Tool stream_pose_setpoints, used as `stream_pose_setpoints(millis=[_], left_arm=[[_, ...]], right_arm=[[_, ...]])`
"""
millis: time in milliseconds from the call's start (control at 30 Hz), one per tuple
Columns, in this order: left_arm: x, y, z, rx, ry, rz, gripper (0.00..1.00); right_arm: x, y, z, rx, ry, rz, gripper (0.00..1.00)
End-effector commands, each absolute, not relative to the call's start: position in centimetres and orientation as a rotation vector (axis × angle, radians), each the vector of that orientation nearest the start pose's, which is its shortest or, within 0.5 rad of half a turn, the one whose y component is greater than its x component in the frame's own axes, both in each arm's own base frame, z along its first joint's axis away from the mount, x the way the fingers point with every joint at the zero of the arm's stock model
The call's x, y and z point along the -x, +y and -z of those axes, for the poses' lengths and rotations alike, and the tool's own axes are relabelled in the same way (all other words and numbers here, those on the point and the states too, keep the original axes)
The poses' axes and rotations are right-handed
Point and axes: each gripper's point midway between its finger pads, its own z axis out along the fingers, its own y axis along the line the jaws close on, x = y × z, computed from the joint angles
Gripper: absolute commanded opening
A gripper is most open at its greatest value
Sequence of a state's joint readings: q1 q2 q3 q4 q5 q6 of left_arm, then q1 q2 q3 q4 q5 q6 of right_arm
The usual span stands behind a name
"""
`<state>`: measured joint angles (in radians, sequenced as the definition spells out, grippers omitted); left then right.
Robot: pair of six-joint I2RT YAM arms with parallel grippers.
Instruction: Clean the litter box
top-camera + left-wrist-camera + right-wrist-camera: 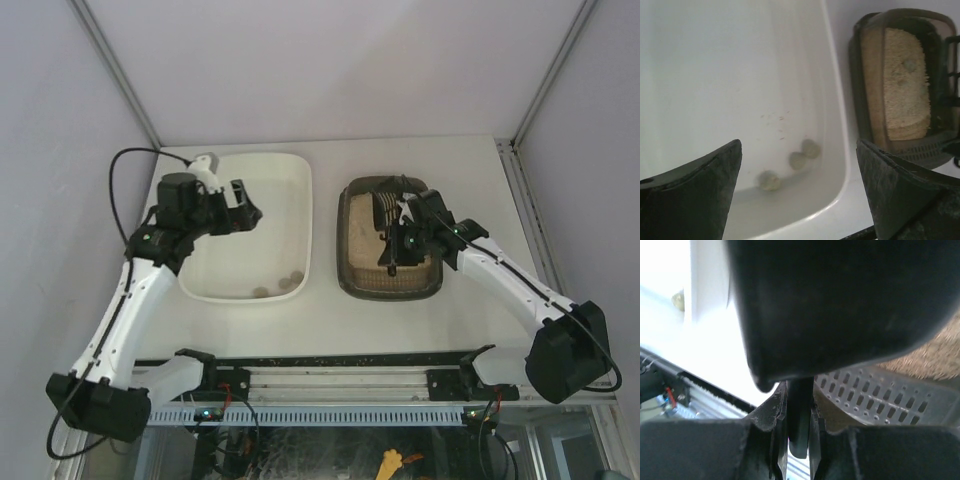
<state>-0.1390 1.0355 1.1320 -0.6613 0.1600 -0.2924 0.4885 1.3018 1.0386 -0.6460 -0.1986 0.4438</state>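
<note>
Right gripper pinches a black slotted plastic scoop over the dark translucent rectangular litter box, centre right. Left gripper, spread wide, overhangs the cream-white plastic tub.

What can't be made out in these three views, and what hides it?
Top view: middle of the litter box, under the right arm and scoop.
Left wrist: litter box's right end, cut off by the frame edge.
Right wrist: most of the litter, behind a dark blurred mass.
Top view: lumps in the tub, too small to show their texture.
</note>
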Motion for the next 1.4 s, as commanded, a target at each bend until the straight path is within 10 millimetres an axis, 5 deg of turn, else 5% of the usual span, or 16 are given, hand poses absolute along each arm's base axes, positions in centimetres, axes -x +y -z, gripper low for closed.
stream_pose_setpoints(millis=[0, 133, 300, 500, 700, 867, 1100, 1367], left_arm=[[-33.8, -13.5, -29.8, 0.113, 1.970, 0.539, 1.00], [-35.7, -19.3, -27.6, 0.025, 2.057, 0.552, 1.00], [-36.3, -25.2, -24.2, 0.091, 2.161, 0.726, 1.00], [-37.9, -28.5, -20.5, 0.221, 2.198, 0.836, 1.00], [-39.6, -31.2, -20.3, 0.297, 2.174, 0.979, 1.00], [-40.4, -31.4, -21.1, 0.300, 2.143, 0.976, 1.00], [-40.6, -27.9, -24.9, 0.282, 1.994, 0.926, 1.00], [-40.1, -24.2, -25.3, 0.347, 2.020, 0.986, 1.00]], right_arm=[[-23.7, 20.1, -15.5, 0.014, 2.611, -0.968, 0.00], [-22.7, 19.2, -14.6, -0.176, 2.730, -1.106, 0.00], [-22.7, 18.8, -12.9, -0.304, 2.874, -1.074, 0.00], [-23.1, 19.8, -12.1, -0.317, 2.977, -1.071, 0.00], [-24.4, 20.2, -11.7, -0.321, 3.051, -1.026, 0.00], [-25.1, 20.9, -11.1, -0.286, 3.128, -0.996, 0.00], [-25.1, 20.9, -10.8, -0.251, 3.206, -0.912, 0.00], [-24.1, 21.6, -9.9, -0.210, 3.271, -0.856, 0.00]])
